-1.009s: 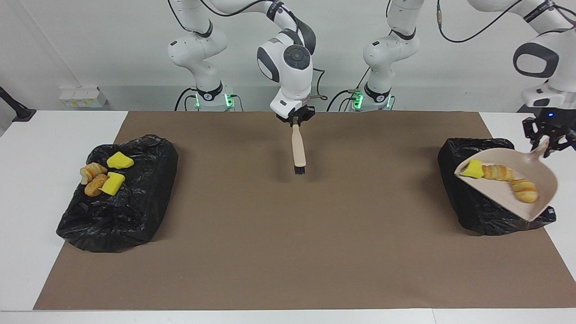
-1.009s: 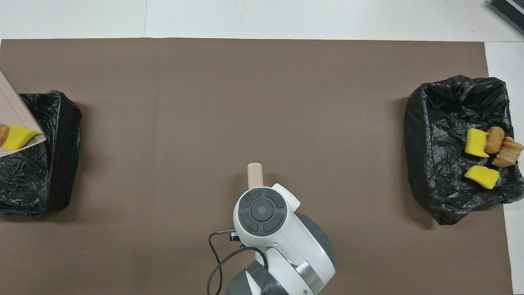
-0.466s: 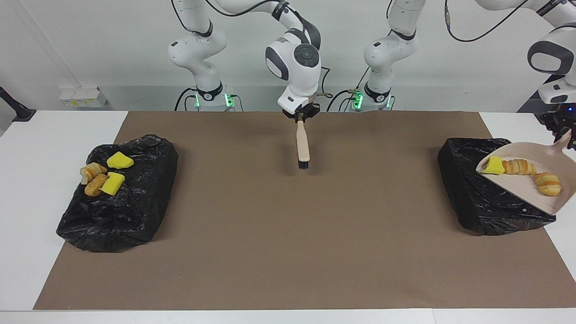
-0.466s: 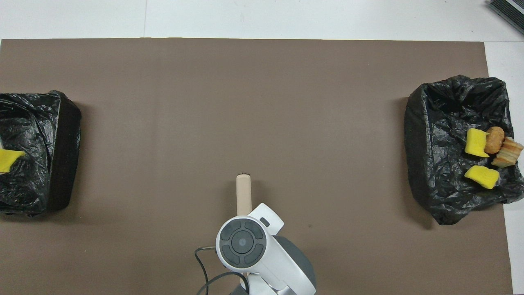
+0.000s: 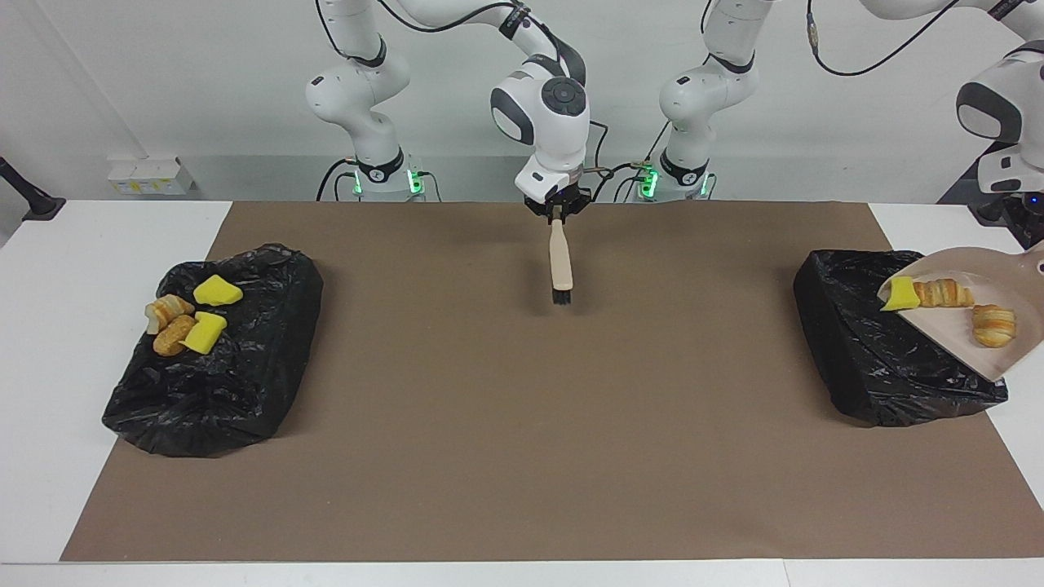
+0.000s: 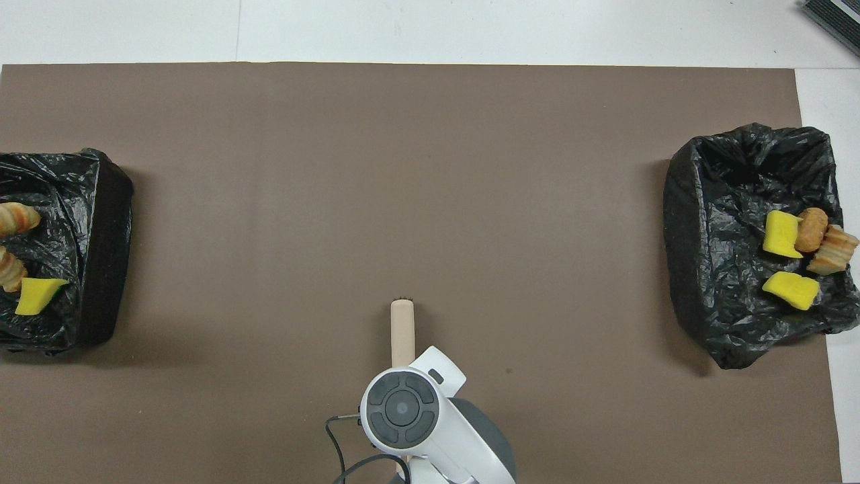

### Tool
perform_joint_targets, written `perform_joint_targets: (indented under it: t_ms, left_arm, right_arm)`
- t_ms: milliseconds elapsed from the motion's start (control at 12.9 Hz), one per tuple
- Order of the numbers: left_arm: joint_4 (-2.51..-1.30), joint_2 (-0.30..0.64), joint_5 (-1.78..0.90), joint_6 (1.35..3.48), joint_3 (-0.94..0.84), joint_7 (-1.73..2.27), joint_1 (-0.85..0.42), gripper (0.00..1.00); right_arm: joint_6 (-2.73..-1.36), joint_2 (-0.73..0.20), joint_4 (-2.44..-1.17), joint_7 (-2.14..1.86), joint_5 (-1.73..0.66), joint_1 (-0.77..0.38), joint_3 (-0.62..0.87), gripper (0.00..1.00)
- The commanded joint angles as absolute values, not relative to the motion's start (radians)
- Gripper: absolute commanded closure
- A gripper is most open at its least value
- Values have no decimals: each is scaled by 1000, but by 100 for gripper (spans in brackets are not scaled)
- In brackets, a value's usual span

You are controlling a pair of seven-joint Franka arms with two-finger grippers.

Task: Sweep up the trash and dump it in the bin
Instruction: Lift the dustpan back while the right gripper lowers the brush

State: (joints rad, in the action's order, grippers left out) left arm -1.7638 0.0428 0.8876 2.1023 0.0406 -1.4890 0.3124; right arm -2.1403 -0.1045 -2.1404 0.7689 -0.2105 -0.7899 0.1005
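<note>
Since a second ago, both arms had pulled back: the dustpan (image 5: 991, 326) had slid toward the left arm's edge of the desk and tipped more steeply, and the brush (image 5: 560, 266) had drawn closer to the robots.

Right pincer (image 5: 558, 214) was clamped shut on the brush handle, over the brown mat (image 5: 522, 456) near the robots' edge. Brush was held nearly level, black bristles pointing away from the robots, just above the mat.

Left pincer was mostly cut off at the frame edge in the facing view; it was closed, gripping the dustpan's handle, though the grip itself could not be seen. Dustpan was tilted over the black bin (image 5: 864, 359) at the left arm's end, lip down toward the bag.

Trash on the pan: one yellow sponge chunk (image 5: 900, 294) at the lip, two croissants (image 5: 943, 293) just above it.

Overhead view showed those three pieces (image 6: 17, 259) over the bin's opening but none of the pan; whether they had dropped in could not be told there. Facing view showed them on the pan. Overhead hid the right pincer under the arm's wrist, with mainly the brush's bristle end poking out.

Second bin (image 5: 212, 367), at the right arm's end, held four pieces (image 5: 189, 319): two sponge chunks, two pastries, clustered together.

Bags were crinkled glossy plastic; mat was flat and matte; pan and handle smooth beige.
</note>
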Motion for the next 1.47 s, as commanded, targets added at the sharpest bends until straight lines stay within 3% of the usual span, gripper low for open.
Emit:
perform_joint_targets:
  t_ms: [0,233,310,388,621,1164,1397]
  left_arm:
    - [-1732,26,927,1999,43,-1485,267,100]
    - [-1752,6,838,1954,26,-1480,255,100]
    - [-1750,8,753,1939,29,-1482,244,100]
    - [-1752,6,667,1921,29,-1480,242,100]
    - [-1775,12,479,1888,28,-1365,184,100]
    - [-1789,71,226,1888,28,-811,-72,100]
    - [-1766,139,212,1894,26,-516,-213,100]
  right_arm:
    - [-2233,-90,-2195,721,-235,-787,103,100]
    - [-2232,-100,-2198,640,-257,-770,101,100]
    - [-2218,-109,-2180,637,-271,-770,101,32]
    - [-2194,-110,-2160,641,-272,-770,100,0]
    - [-2096,-95,-2090,641,-265,-734,94,0]
    - [-1771,-74,-1789,562,-245,-557,86,0]
    - [-1749,-34,-1737,455,-241,-444,84,0]
